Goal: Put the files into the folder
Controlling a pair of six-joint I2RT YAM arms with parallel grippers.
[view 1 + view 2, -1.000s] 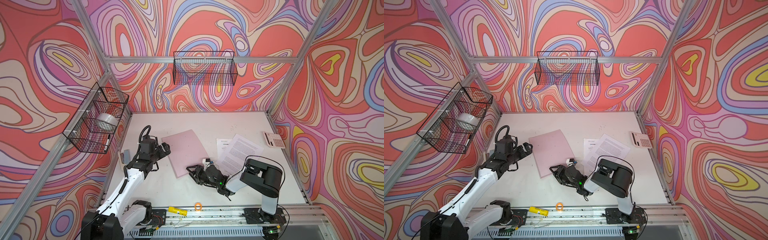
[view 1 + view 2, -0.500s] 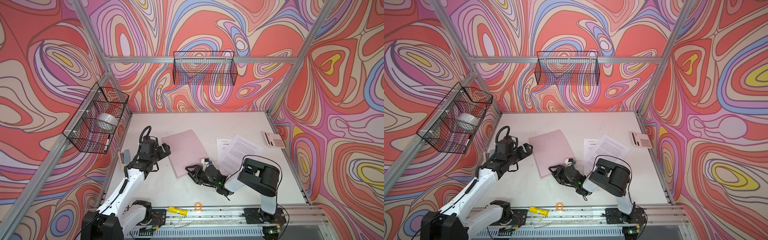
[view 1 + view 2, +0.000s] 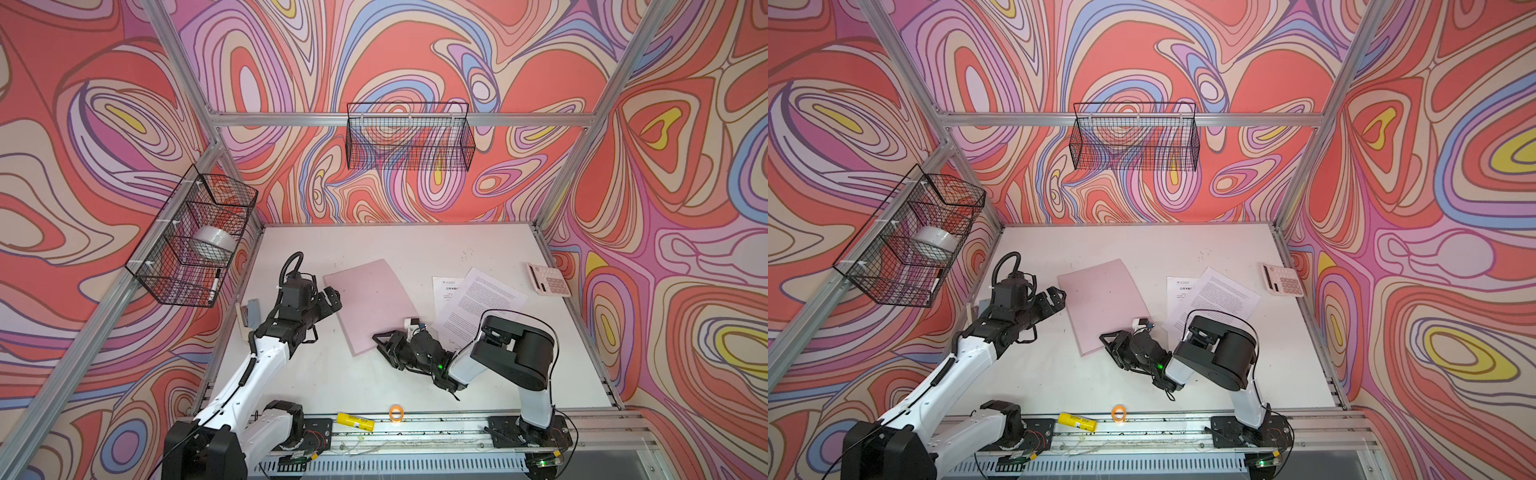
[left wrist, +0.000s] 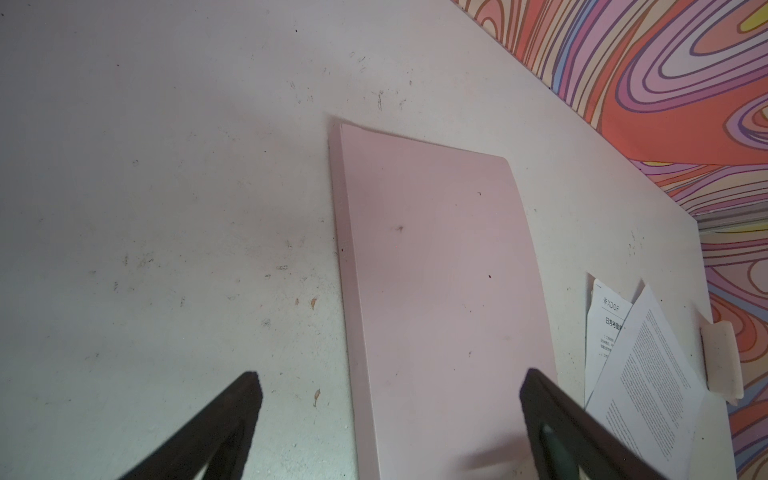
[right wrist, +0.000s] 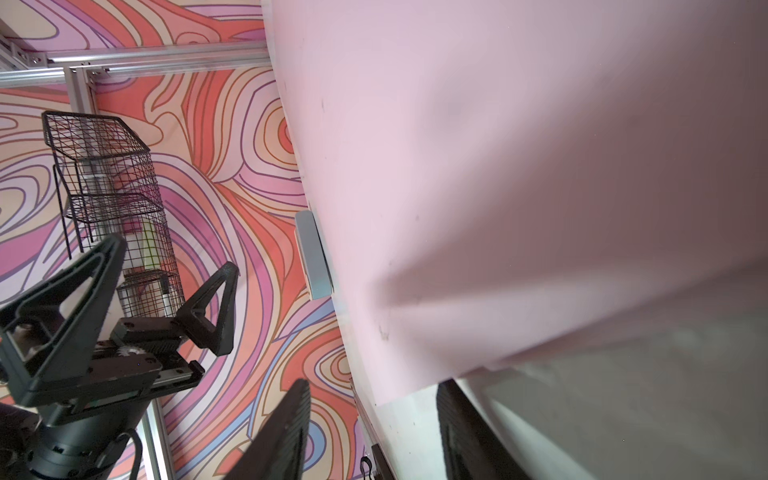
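The pale pink folder [image 3: 370, 305] [image 3: 1104, 303] lies shut on the white table, left of the middle. The files [image 3: 478, 303] [image 3: 1212, 299], white printed sheets that overlap, lie flat to its right. My left gripper [image 3: 326, 316] [image 4: 388, 386] hovers open over the folder's left long edge [image 4: 436, 270] with nothing between its fingers. My right gripper [image 3: 382, 349] [image 5: 376, 419] is low at the folder's near corner [image 5: 498, 166], turned on its side. Its jaws stand apart, with that corner just between the fingertips. The files [image 4: 640, 374] also show in the left wrist view.
A pink-and-white calculator [image 3: 548, 284] lies at the right edge. A small grey block [image 3: 251, 311] sits by the left wall. A yellow glue stick [image 3: 355, 420] and an orange ring [image 3: 396, 412] lie on the front rail. Wire baskets [image 3: 195, 241] [image 3: 409, 141] hang on the walls.
My right gripper has crept a little left toward the folder's near corner and its jaws have narrowed somewhat. The left gripper, folder and files have hardly moved.
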